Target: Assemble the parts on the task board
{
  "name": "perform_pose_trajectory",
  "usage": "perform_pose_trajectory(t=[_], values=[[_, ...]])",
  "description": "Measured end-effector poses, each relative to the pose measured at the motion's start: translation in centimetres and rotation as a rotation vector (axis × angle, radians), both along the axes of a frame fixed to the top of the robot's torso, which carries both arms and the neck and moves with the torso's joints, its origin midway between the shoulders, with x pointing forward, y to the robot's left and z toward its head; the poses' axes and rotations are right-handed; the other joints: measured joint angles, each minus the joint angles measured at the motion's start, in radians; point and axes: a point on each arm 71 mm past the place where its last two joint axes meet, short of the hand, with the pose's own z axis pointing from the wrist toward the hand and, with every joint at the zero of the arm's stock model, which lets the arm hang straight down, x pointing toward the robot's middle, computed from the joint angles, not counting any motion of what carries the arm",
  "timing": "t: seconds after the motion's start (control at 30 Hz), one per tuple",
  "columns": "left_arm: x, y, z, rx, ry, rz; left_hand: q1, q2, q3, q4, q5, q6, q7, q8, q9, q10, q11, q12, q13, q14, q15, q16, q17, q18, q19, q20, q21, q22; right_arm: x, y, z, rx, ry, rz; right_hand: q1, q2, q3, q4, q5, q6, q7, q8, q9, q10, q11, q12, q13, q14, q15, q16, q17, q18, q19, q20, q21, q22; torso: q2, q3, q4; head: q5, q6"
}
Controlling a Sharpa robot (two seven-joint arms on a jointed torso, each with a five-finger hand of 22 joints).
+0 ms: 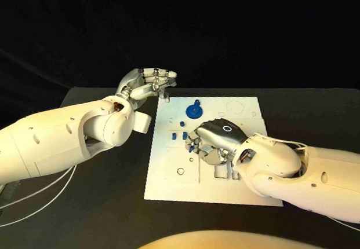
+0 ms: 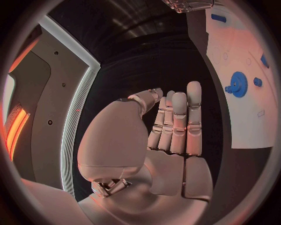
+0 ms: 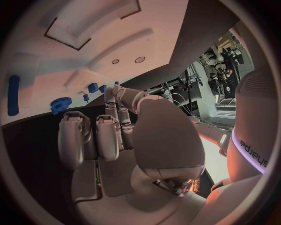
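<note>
The white task board (image 1: 175, 186) lies in the middle of the black table. A blue gear (image 1: 195, 109) stands near its far edge, also seen in the left wrist view (image 2: 237, 84) and the right wrist view (image 3: 60, 103). A blue bar (image 3: 13, 95) lies on the board's right side. Small blue pegs (image 1: 174, 135) stand left of the centre. My right hand (image 1: 215, 135) hovers over the board's middle, its fingertips (image 3: 112, 92) right beside the pegs (image 3: 92, 87), with a small blue peg held. My left hand (image 1: 147, 82) is raised off the far-left corner, fingers (image 2: 178, 123) straight, holding nothing.
Recessed slots and small holes (image 3: 139, 59) mark the board. White cables (image 1: 36, 206) run across the table's left side beneath my left arm. Bare black table (image 1: 313, 114) lies to the right of the board.
</note>
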Motion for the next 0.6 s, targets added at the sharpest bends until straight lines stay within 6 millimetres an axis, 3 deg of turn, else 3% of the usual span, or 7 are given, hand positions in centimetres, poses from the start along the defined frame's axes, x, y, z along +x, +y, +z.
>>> perform_pose_trajectory(t=[0.23,0.6], values=[[0.0,-0.1,0.0,-0.001,0.001,-0.003,0.0,0.0,0.0,0.0,0.0,0.0,0.0,0.0,0.0,0.0,0.0,0.0,0.0,0.0,0.0,0.0,0.0,0.0,0.0,0.0,0.0,0.0,-0.1,0.1,-0.6,-0.009,0.014,0.003,0.0,0.0,0.0,0.0,-0.002,0.0,0.0,0.0,0.0,0.0,0.0,-0.002,0.0,0.0,0.0,0.0,0.001,0.0,0.0,0.0,-0.004,0.0,0.0,0.0001,0.0004,0.01,-0.009],[0.0,-0.1,0.0,-0.003,0.002,-0.006,0.0,0.0,0.0,0.0,0.0,0.0,0.0,0.0,0.0,0.0,0.0,0.0,0.0,0.0,0.0,0.0,0.0,0.0,0.0,0.0,0.0,0.0,-0.1,0.0,-1.1,-0.02,0.024,0.005,0.0,0.0,0.0,0.0,-0.002,-0.003,0.003,-0.002,-0.001,0.001,0.001,-0.002,0.0,0.0,0.0,0.0,0.001,0.0,0.0,0.0,-0.004,0.0,0.0,0.0001,-0.0007,0.013,-0.017]])
